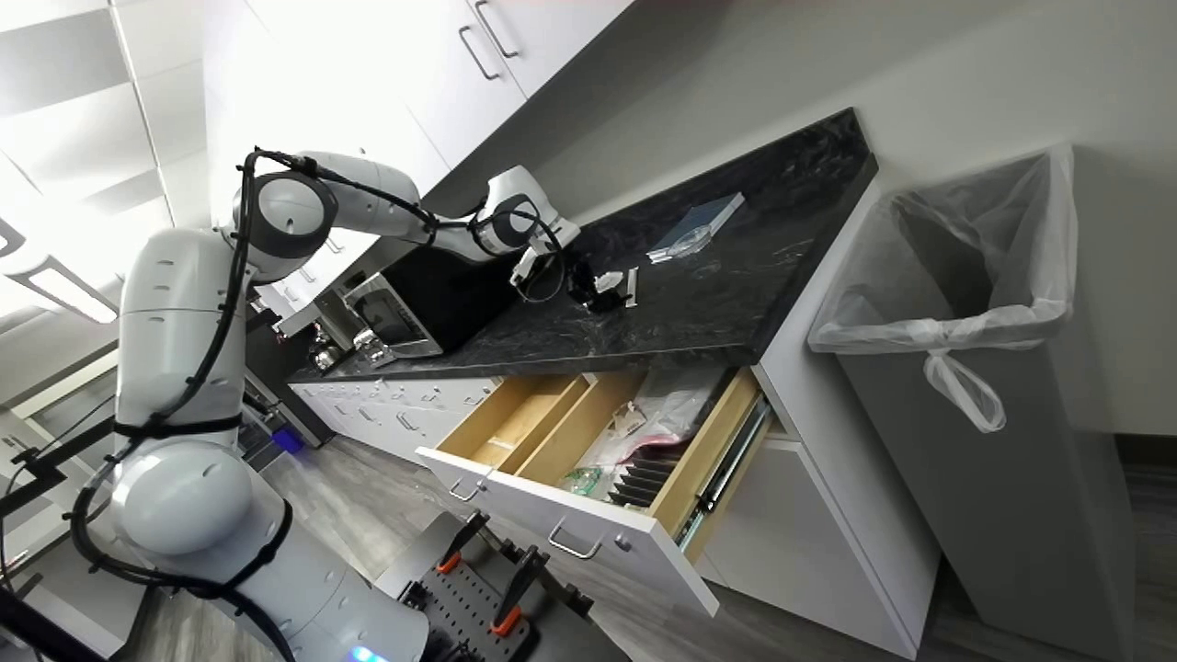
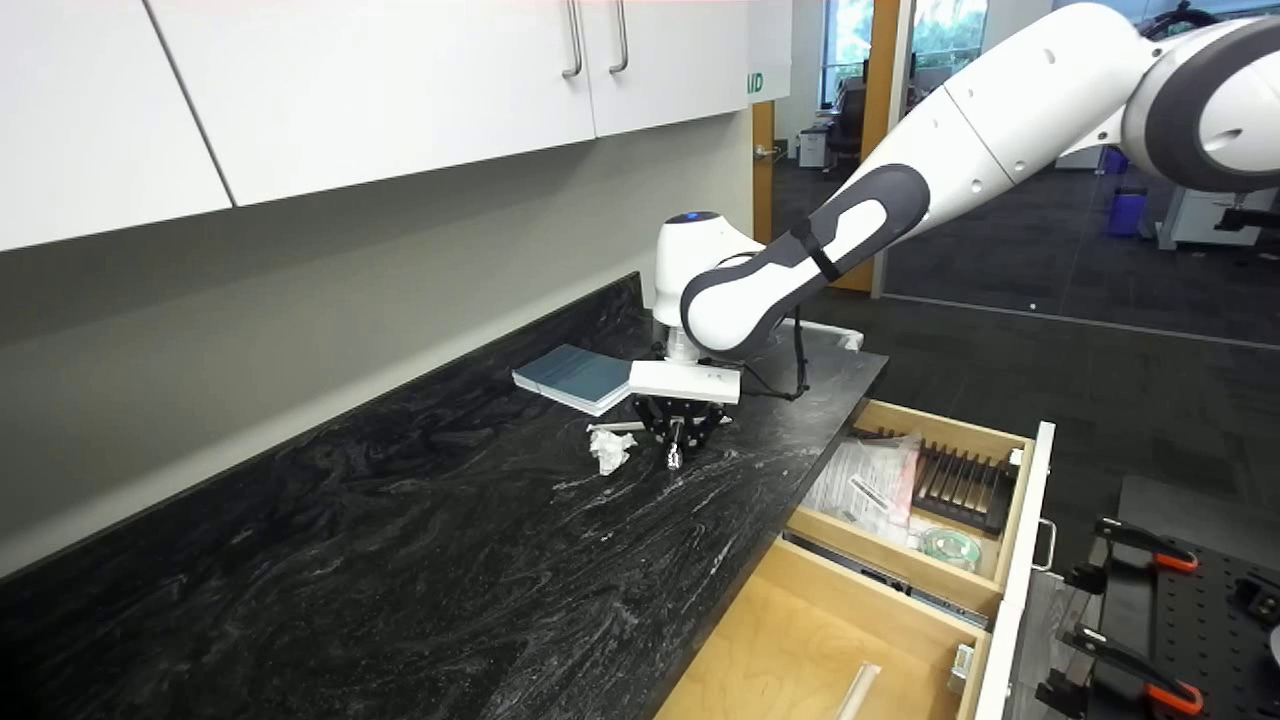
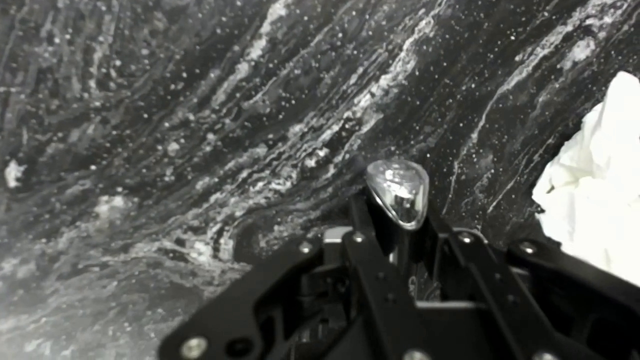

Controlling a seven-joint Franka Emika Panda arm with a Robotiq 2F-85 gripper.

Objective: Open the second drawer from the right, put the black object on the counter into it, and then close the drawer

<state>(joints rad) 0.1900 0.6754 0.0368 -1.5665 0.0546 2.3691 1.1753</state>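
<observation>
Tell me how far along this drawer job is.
Done: the white drawer with the light wood interior stands open. In hand: the black gripper straddles a shiny silver round-tipped object at the dark stone counter; whether it's gripped, I can't tell. Left: moving it off the counter into that open drawer, then closing the drawer.

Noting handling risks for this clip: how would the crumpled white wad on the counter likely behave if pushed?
The crumpled white wad is probably light and squashable, judging by its thin, papery folds. Its irregular outline suggests skidding or tumbling rather than smooth rolling.
</observation>
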